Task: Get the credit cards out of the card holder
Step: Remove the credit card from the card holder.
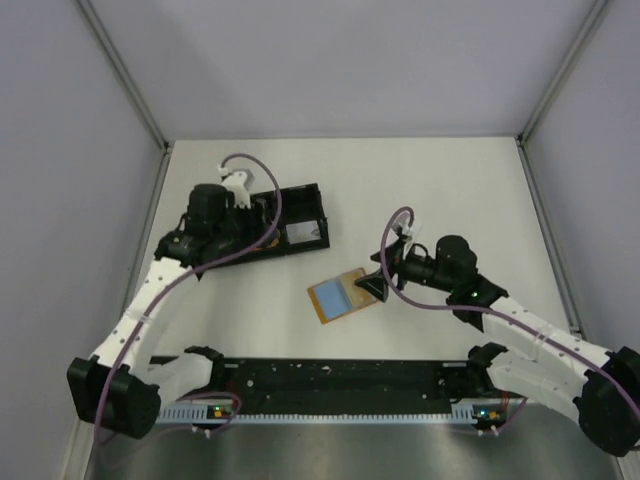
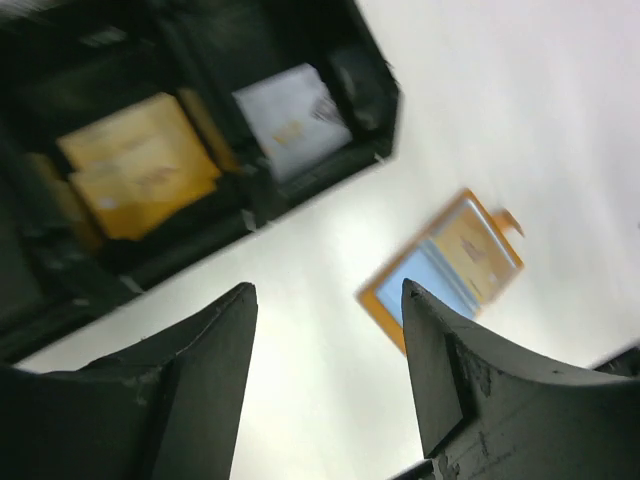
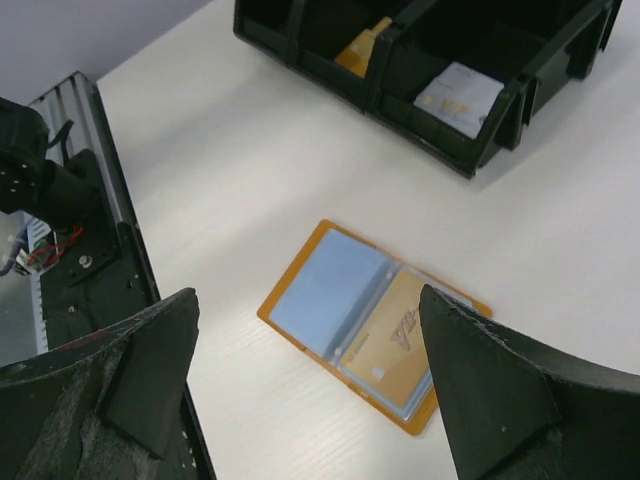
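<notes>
The card holder [image 3: 300, 300] lies open and flat on the white table, orange-tan with clear pockets. Its left pocket shows a pale blue face and its right pocket a gold credit card [image 3: 395, 335]. My right gripper [image 3: 310, 295] hovers open over it, one finger to each side, touching nothing. In the top view the card holder [image 1: 335, 297] sits mid-table with the right gripper [image 1: 374, 285] at its right edge. My left gripper [image 2: 328, 290] is open and empty near the black tray [image 2: 330, 170]. The tray holds gold cards [image 2: 135, 165] and a white card [image 2: 290, 120].
The black three-compartment tray [image 1: 300, 190] stands at the back left, under the left arm. A black rail [image 1: 340, 380] runs along the near edge between the arm bases. Grey walls close in the left, right and back sides.
</notes>
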Tool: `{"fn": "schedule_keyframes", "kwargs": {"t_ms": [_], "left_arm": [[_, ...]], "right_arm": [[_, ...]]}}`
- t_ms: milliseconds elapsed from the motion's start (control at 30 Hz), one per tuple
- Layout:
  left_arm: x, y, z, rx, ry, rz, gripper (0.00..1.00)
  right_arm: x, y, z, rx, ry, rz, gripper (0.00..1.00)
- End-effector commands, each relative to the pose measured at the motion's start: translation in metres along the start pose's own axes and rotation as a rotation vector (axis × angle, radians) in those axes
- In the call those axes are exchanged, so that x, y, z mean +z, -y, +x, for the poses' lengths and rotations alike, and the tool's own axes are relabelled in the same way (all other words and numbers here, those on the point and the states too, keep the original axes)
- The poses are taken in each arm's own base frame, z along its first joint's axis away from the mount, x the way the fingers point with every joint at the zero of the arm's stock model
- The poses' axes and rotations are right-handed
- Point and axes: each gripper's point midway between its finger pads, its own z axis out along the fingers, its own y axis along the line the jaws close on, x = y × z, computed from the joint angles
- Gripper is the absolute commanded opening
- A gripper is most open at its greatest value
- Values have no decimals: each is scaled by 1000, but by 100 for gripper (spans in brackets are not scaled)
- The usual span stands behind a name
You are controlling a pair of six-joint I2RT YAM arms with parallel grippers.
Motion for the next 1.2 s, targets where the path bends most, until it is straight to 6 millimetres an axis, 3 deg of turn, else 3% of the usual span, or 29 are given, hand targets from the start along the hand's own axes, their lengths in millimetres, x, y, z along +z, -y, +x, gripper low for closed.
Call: {"fn": "schedule_keyframes", "kwargs": {"t_ms": [0,133,267,433,600,867,1167], "left_arm": [[15,70,15,-107,126,231,64],[25,113,60,-157,93,383,64],[36,146,87,-184,74,487,63],[55,170,98,-335,115,582,63],[79,178,111,-431,90,587,63],[100,166,138,-523,29,497,58],[110,162,160,-508,-53,438,53]], "right_arm": [[9,9,13,57,-67,45,89],[15,19,33,139,-138,86,86],[20,27,49,210,-192,128,80],[27,44,62,265,-238,214,72],[33,61,76,309,-264,286,58],[39,71,96,350,-303,302,30],[33,81,116,398,-355,359,27]]}}
